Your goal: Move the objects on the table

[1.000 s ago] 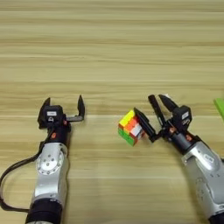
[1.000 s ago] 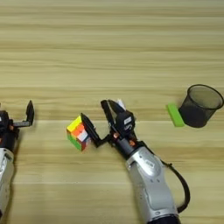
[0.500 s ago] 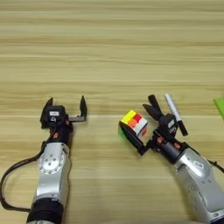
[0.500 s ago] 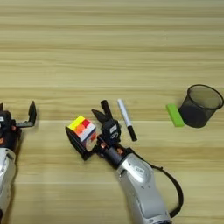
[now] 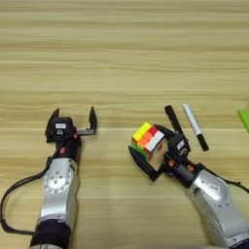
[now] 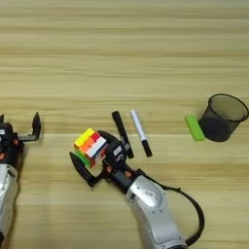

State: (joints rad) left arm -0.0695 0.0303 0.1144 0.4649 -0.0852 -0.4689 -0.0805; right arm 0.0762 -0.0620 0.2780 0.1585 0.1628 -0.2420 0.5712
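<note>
The puzzle cube (image 5: pixel 147 141) sits tilted at centre right, showing yellow, orange, red, white and green faces. My right gripper (image 5: pixel 143 138) is open around it, one black finger along its lower-left side and the other at its upper-right corner. Just right of the cube lie a slim black marker (image 5: pixel 172 119) and a white pen with a black cap (image 5: pixel 194 127), side by side on the table (image 5: pixel 121 58). My left gripper (image 5: pixel 73 113) rests open at the left, holding nothing, well apart from the cube.
A black mesh cup (image 6: pixel 223 116) stands at the far right with a small green block (image 6: pixel 194 128) lying beside it. A black cable (image 5: pixel 14 194) loops off my left forearm.
My right arm has swung left, so its fingers went from beside the cube to either side of it. That uncovered the marker and pen. The cube has stayed in place. Left arm unchanged.
</note>
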